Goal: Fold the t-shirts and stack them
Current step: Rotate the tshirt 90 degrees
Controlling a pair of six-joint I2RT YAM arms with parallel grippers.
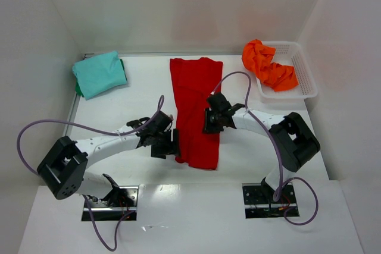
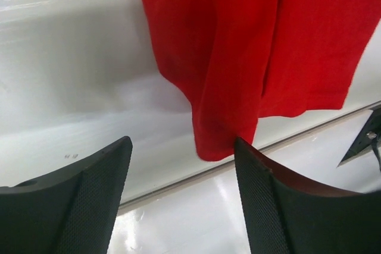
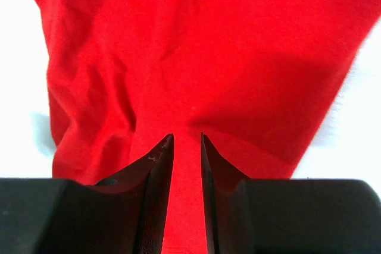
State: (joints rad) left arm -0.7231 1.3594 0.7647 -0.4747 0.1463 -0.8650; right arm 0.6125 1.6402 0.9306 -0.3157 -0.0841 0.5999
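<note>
The red t-shirt [image 1: 196, 108] lies in a long strip down the middle of the table. My right gripper [image 1: 208, 120] sits on its right edge, and in the right wrist view the gripper [image 3: 187, 136] is slightly open over the red cloth [image 3: 196, 46]. My left gripper [image 1: 169, 143] is open and empty at the shirt's lower left edge. In the left wrist view this gripper [image 2: 183, 141] is just short of the red hem [image 2: 250, 40]. The teal t-shirt [image 1: 99, 73] lies folded at the back left. The orange t-shirt [image 1: 268, 65] is crumpled in the basket.
A white mesh basket [image 1: 303, 72] stands at the back right against the wall. White walls close the table on three sides. A seam [image 2: 297, 138] marks the table's near edge, just below the red shirt.
</note>
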